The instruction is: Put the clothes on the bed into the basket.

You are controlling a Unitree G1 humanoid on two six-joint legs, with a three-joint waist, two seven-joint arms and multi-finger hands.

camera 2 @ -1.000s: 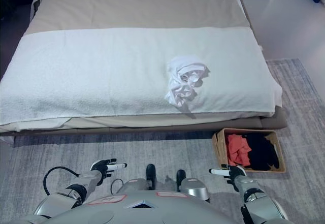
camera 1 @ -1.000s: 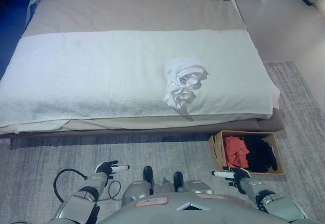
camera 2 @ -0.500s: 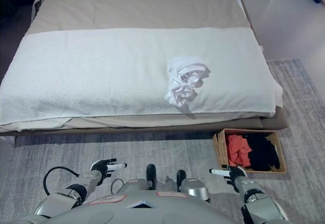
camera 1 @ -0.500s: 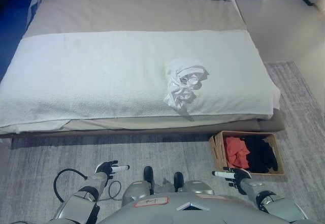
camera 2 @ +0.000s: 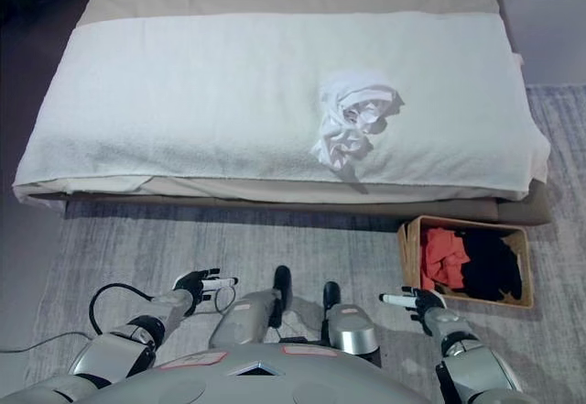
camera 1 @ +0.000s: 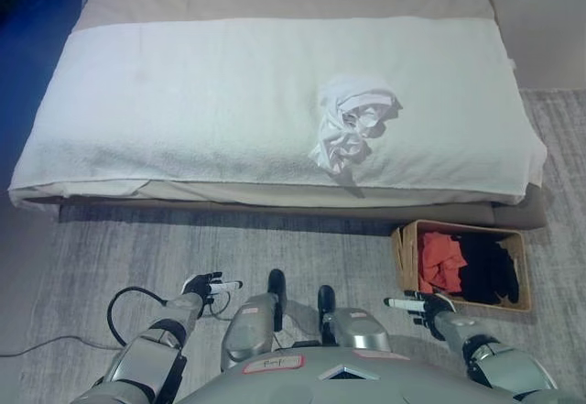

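Partly done — red and black clothes (camera 1: pixel 462 265) in the basket (camera 1: pixel 408 250), white garment (camera 1: pixel 352 125) left on the bed (camera 1: pixel 183 102) beside it, both hands — left hand (camera 1: pixel 203 287), right hand (camera 1: pixel 423 306) — open, empty.

One white garment (camera 1: pixel 352 129), one basket (camera 1: pixel 462 234), one bed (camera 1: pixel 183 102).

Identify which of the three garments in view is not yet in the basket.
The white garment, crumpled on the bed; the red and black ones lie inside the basket.

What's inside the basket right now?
The basket holds a red garment on its left and a black garment beside it. Anything underneath them is covered.
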